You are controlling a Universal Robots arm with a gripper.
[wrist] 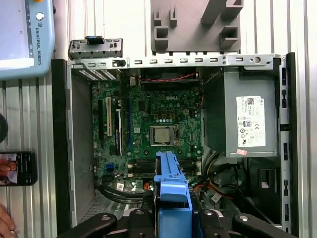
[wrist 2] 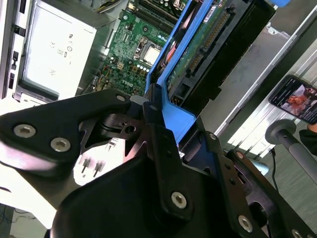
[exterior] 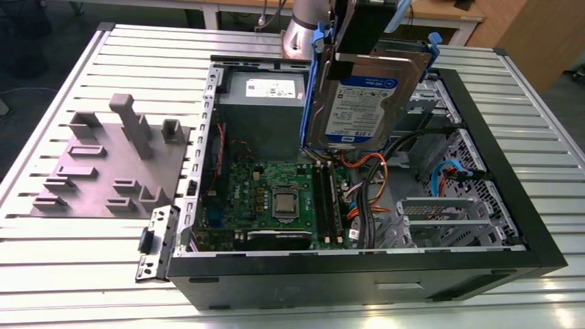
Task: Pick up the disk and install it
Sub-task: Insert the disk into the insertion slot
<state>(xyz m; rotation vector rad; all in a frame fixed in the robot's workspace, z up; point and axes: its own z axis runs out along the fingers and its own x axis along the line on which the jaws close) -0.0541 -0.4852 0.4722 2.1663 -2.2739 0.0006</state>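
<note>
The disk [exterior: 358, 103], a silver hard drive with a white-and-blue label in a blue plastic carrier, hangs upright over the open computer case [exterior: 512, 157], above its back middle. My gripper [exterior: 350, 51] is shut on the carrier's upper end, with the drive hanging below it. In the second wrist view the black fingers [wrist 2: 154, 106] clamp the blue carrier, and the disk [wrist 2: 200, 47] extends away toward the motherboard. In the first wrist view the carrier's blue edge [wrist: 171, 186] sticks out from my gripper [wrist: 171, 215] over the motherboard [wrist: 153, 134].
The grey power-supply box [exterior: 265, 103] sits at the case's back, with cables [exterior: 366, 178] and a metal drive cage [exterior: 448, 219] beside the board. A grey fixture plate [exterior: 109, 164] lies on the exterior view's left. A teach pendant [wrist: 25, 34], a phone [wrist: 17, 168] and a hand [wrist: 4, 220] are beside the case.
</note>
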